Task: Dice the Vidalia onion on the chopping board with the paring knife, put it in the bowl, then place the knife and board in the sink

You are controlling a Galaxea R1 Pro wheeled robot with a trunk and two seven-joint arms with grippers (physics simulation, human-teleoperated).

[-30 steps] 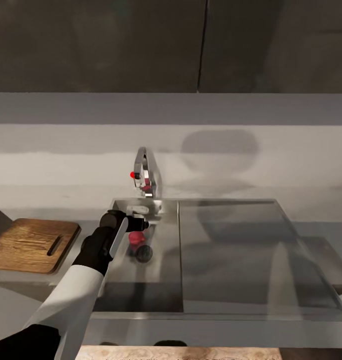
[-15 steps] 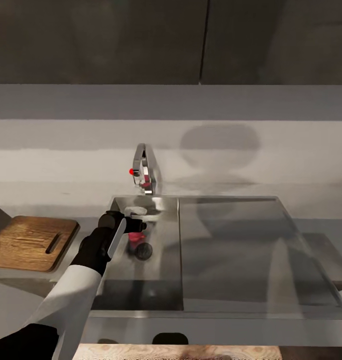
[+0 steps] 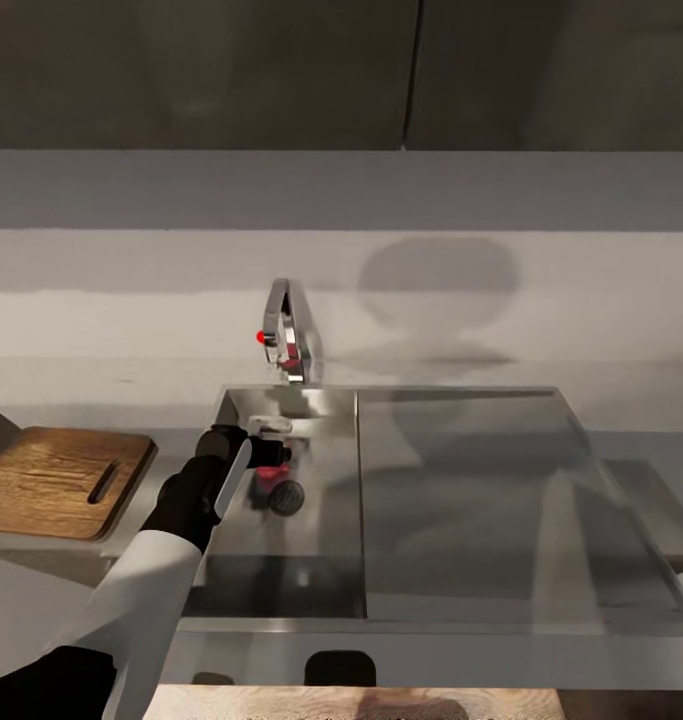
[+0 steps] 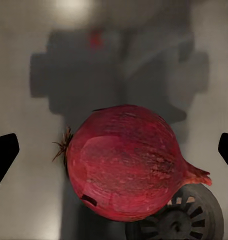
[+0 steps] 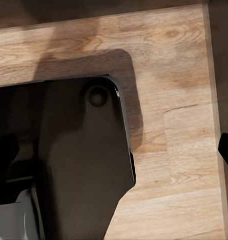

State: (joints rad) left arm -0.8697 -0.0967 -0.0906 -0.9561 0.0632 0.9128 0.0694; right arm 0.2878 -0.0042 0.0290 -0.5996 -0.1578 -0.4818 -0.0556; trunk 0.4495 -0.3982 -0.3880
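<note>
Between your left jaws, spread wide and gripping nothing, the Vidalia onion [image 4: 129, 162] lies on the sink [image 3: 311, 560] floor beside the drain [image 4: 186, 220]. Whether your right jaws are parted or clenched cannot be told.

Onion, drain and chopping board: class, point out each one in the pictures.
Onion [image 4: 126, 162], left wrist view, middle of its red skin.
Drain [image 4: 191, 217], left wrist view, its slotted grate.
Chopping board [image 3: 51, 480], head view, bare wood.
</note>
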